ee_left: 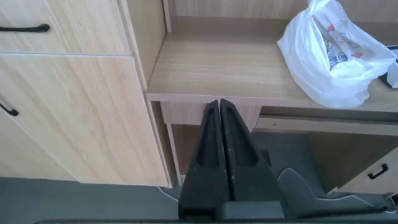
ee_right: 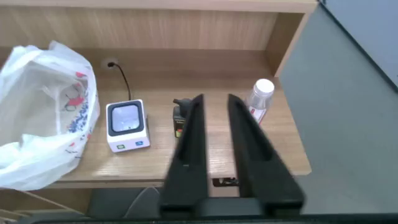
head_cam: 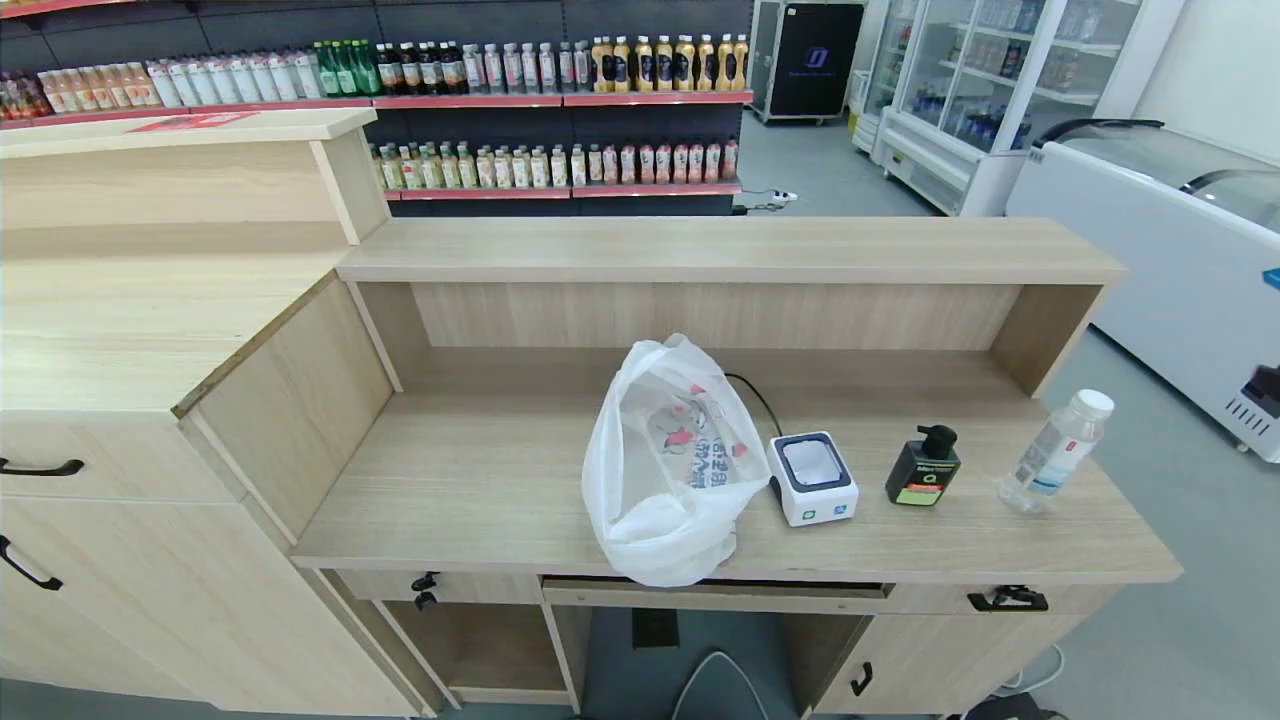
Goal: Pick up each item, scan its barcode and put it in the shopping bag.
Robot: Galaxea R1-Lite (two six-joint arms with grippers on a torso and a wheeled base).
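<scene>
Shopping bag (head_cam: 655, 510), scanner (head_cam: 812, 480), pump bottle (head_cam: 922, 472), water bottle (head_cam: 1055, 452)

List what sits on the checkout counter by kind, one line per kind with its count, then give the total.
Shopping bag: 1
Barcode scanner: 1
Bottles: 2 (dark pump bottle, clear bottle with a white cap)
Total: 4

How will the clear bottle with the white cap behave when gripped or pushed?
The clear bottle looks like thin plastic, so a firm squeeze may dent it. Tall and narrow, standing near the counter end, it could tip from a push, then roll.
</scene>
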